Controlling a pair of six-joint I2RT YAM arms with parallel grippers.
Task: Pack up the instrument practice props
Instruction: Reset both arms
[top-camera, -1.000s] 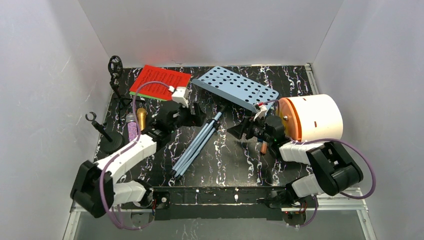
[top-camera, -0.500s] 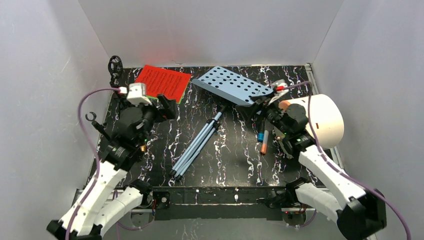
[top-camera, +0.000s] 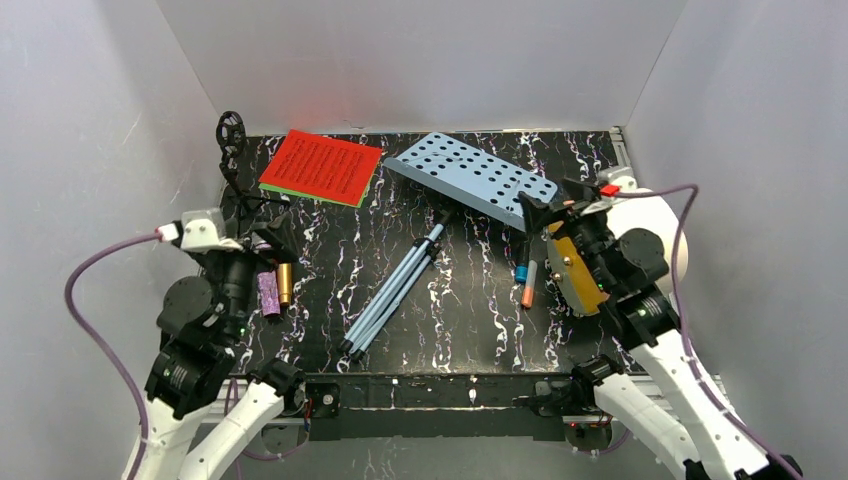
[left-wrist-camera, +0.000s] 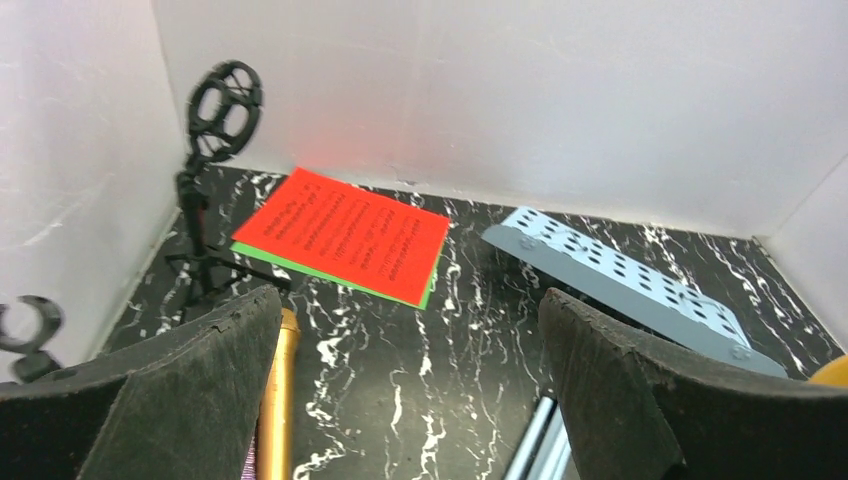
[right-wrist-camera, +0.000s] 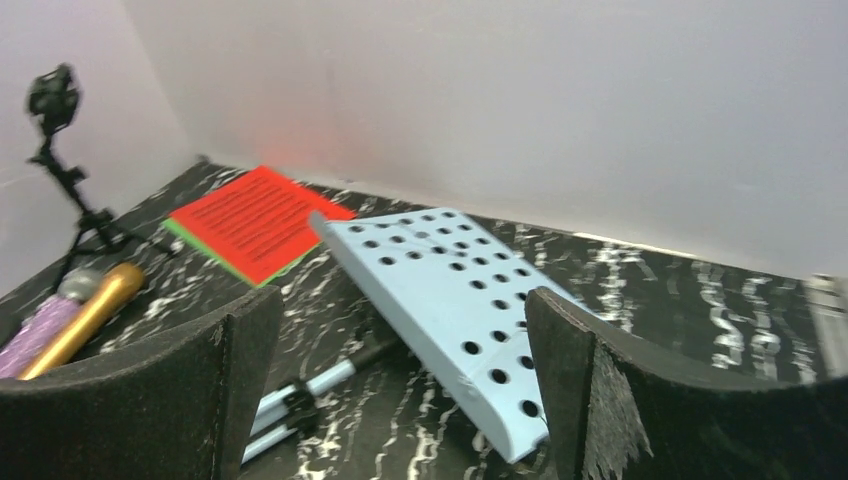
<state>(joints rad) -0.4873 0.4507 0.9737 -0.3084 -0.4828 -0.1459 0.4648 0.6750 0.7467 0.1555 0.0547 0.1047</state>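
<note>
Far left: black mic mount left standing by the wall. Left tool is held wide and empty above the purple microphone and gold microphone, laid side by side; judged the likely pick. Red and green sheets are stacked at the worktop's back. Blue rack is tipped over, legs folded. Right tool is wide and empty, near the white tub.

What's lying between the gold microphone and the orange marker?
Only the music rack's folded tripod legs, lying diagonally; the rest of that stretch is bare. The top view shows it, gold microphone on the left, orange marker on the right.
</note>
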